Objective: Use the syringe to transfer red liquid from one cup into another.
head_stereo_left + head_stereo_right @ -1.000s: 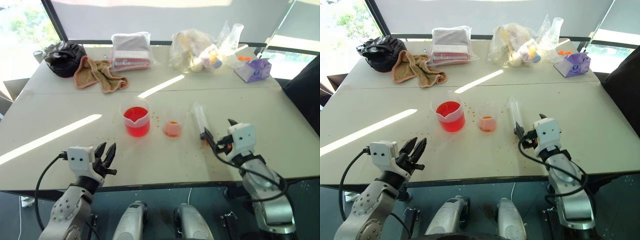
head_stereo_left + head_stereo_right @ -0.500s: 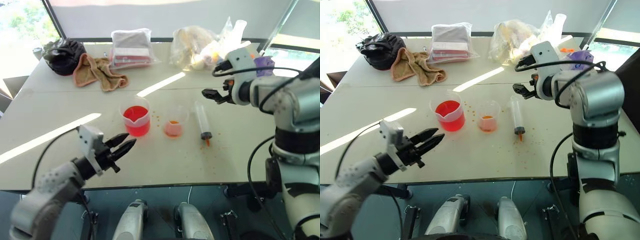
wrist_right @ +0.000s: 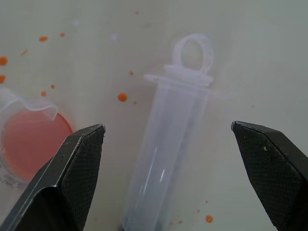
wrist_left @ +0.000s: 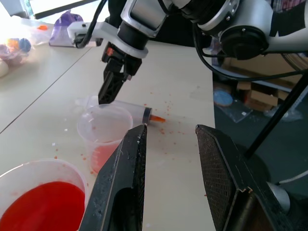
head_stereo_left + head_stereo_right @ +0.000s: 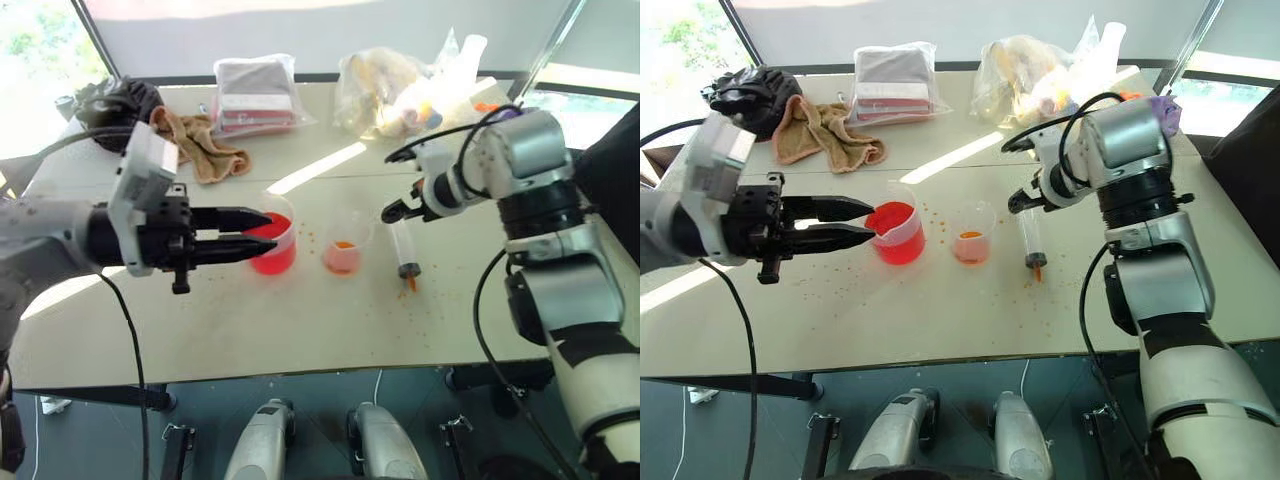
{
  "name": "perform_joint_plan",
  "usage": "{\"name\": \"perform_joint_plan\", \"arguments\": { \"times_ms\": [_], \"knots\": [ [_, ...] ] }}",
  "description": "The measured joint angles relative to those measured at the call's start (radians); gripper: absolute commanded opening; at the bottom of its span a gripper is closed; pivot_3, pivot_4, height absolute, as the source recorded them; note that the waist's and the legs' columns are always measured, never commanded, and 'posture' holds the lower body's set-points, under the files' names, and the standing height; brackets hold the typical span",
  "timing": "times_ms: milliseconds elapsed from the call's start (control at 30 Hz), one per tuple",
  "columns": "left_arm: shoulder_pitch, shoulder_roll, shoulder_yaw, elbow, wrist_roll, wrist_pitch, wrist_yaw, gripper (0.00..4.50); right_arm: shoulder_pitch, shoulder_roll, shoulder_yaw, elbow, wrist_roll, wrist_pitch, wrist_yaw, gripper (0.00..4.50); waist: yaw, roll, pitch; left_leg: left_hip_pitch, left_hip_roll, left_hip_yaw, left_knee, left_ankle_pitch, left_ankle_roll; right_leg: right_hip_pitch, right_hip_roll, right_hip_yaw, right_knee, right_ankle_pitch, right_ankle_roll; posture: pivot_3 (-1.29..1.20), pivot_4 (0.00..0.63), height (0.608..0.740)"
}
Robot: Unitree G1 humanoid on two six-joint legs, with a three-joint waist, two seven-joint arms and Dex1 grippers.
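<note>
The syringe (image 5: 404, 248) lies flat on the table, plunger ring away from me, orange tip (image 5: 410, 284) toward the front edge. My right gripper (image 3: 166, 126) hangs open over its plunger end, one finger on each side, not touching it. To the syringe's left stands the smaller cup (image 5: 343, 250), pale orange-pink low down. Further left is the larger lipped cup (image 5: 272, 240) with red liquid (image 5: 894, 222). My left gripper (image 5: 266, 230) is held level, pointing right, open, its tips in front of that cup's left rim; whether it touches the cup I cannot tell.
Orange droplets (image 5: 425, 300) speckle the table around the cups and syringe. Along the far edge sit a black bag (image 5: 115, 100), a tan cloth (image 5: 200, 150), a wrapped package (image 5: 258, 92), plastic bags (image 5: 400, 85) and a purple tissue box (image 5: 1165, 105).
My left arm rose from the front edge and swung level toward the red cup. My right arm moved away from the front edge to over the syringe's plunger end. Both stayed open.
</note>
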State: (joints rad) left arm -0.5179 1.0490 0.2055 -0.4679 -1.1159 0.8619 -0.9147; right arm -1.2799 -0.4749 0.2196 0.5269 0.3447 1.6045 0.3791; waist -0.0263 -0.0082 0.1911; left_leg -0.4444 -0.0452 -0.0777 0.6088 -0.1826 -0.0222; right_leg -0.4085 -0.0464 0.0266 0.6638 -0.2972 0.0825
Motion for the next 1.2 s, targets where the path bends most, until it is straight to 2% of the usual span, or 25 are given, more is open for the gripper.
{"name": "perform_joint_plan", "arguments": {
  "times_ms": [267,433,500,733,833,1000,1100,1200],
  "knots": [
    [-0.005,-0.013,-0.010,0.015,0.058,-0.004,-0.027,1.69,-0.009,0.049,0.028,0.188,-0.071,-0.085,0.008,4.41,-0.007,0.000,0.000,0.000,0.000,0.000,0.001,0.000,0.000,0.000,0.000,0.000,0.001,0.000,0.000,0.00,0.150,0.736],
    [-0.007,-0.037,-0.009,0.015,0.060,-0.003,-0.004,1.69,-0.024,0.071,0.033,0.288,-0.120,-0.154,0.021,2.04,-0.016,0.000,0.000,0.000,0.000,0.000,0.001,0.000,0.000,0.000,0.000,0.000,0.001,0.000,0.001,0.00,0.150,0.736],
    [-0.007,-0.037,-0.007,0.014,0.060,-0.003,0.003,1.69,-0.034,0.075,0.033,0.314,-0.137,-0.177,0.033,1.35,-0.017,0.000,0.000,0.000,0.000,0.000,0.001,0.000,0.000,0.000,0.001,0.000,0.002,0.000,0.001,0.00,0.150,0.736],
    [0.006,-0.037,0.011,0.007,0.066,-0.003,0.010,1.69,-0.036,0.083,0.029,0.327,-0.185,-0.243,0.048,1.35,-0.018,0.000,0.000,0.001,0.000,0.000,0.002,0.000,0.000,0.000,0.001,0.000,0.003,0.000,0.001,0.00,0.150,0.736],
    [0.015,-0.031,0.033,0.036,0.078,-0.003,0.010,1.69,-0.018,0.060,-0.048,0.261,-0.198,-0.345,-0.009,1.35,-0.015,0.000,0.000,0.000,0.000,0.000,0.002,0.000,0.000,0.000,0.001,0.000,0.003,0.001,0.001,0.00,0.150,0.736],
    [0.000,-0.022,0.065,0.112,0.087,0.006,0.002,1.69,0.063,0.045,-0.213,-0.033,-0.187,-0.714,-0.053,1.35,-0.017,0.000,0.000,0.000,0.000,0.000,0.002,0.000,0.000,0.000,0.001,0.000,0.003,0.001,0.002,0.00,0.150,0.736],
    [-0.050,-0.018,0.065,0.176,0.090,0.009,-0.003,1.69,0.062,0.090,-0.294,-0.176,-0.111,-0.802,0.001,1.35,-0.020,0.000,0.000,0.000,0.002,0.000,0.002,0.000,0.000,-0.001,0.002,0.000,0.004,0.001,0.002,0.00,0.150,0.736],
    [-0.166,-0.015,0.078,0.265,0.064,0.049,0.019,1.69,0.062,0.187,-0.319,-0.339,0.003,-0.856,0.085,1.35,-0.022,0.000,0.000,0.001,0.003,0.000,0.002,0.000,0.000,-0.001,0.003,0.000,0.006,0.001,0.002,0.00,0.150,0.736]
  ]
}}
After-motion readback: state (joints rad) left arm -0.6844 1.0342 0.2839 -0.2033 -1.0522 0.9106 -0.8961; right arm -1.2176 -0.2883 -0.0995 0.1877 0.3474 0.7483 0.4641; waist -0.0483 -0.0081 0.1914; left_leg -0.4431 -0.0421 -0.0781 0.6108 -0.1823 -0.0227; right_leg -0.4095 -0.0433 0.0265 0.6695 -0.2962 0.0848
